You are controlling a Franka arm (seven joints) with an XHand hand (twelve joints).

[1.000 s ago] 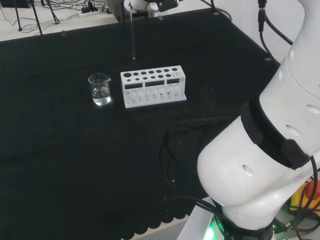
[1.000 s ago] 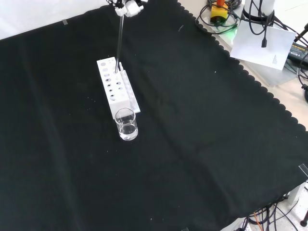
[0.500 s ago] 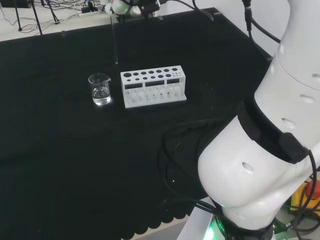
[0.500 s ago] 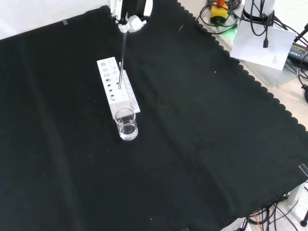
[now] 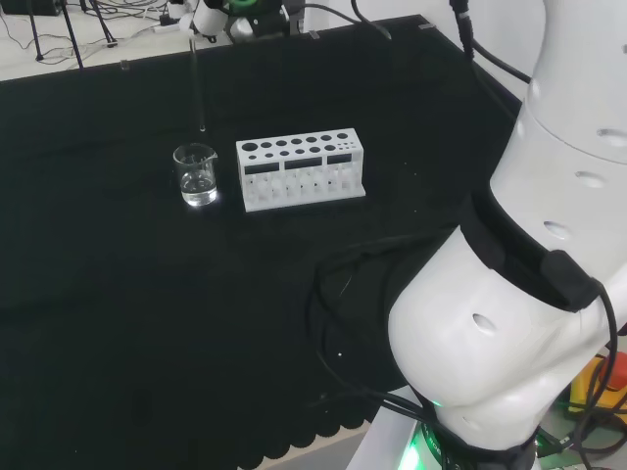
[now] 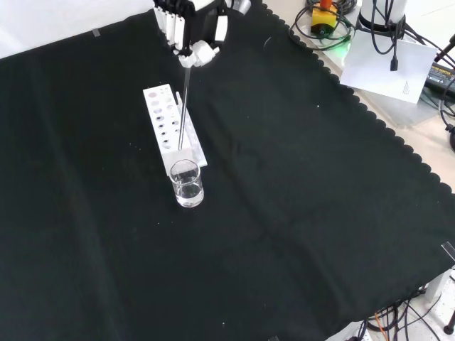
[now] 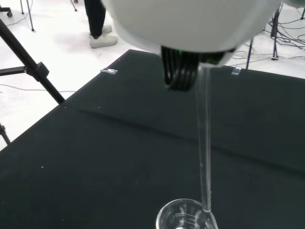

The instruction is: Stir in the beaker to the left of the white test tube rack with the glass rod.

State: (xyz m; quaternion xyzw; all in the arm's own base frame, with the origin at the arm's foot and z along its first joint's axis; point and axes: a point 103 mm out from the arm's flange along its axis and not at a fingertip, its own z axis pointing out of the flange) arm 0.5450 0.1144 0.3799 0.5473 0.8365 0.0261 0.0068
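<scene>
- While the bench [image 6: 298,213] lies under its black cloth, the arm's white links [image 5: 529,294] stand large at 3 o'clock in the head view.
- Next in size, the white test tube rack [image 5: 300,168] sits near the middle of the head view, its long side facing the camera; in the front view the rack [image 6: 170,135] runs lengthwise from 12 toward 6 o'clock.
- At 12 o'clock in the front view, the hand [image 6: 190,28] hangs above the rack's far end, its fingers curled round the top of the glass rod [image 6: 183,106].
- From the head view, the hand [image 5: 230,15] is at the upper edge, around 11 o'clock.
- Just beside the rack, at its 9 o'clock in the head view, stands the beaker [image 5: 196,174], upright, with a little clear liquid in it; in the front view the beaker [image 6: 187,183] is at the rack's 6 o'clock.
- Hanging nearly upright, the rod [image 5: 199,88] has its lower tip above the beaker's rim; the wrist view shows the rod [image 7: 205,157] ending near the beaker [image 7: 183,217] mouth, though whether it is inside cannot be told.
</scene>
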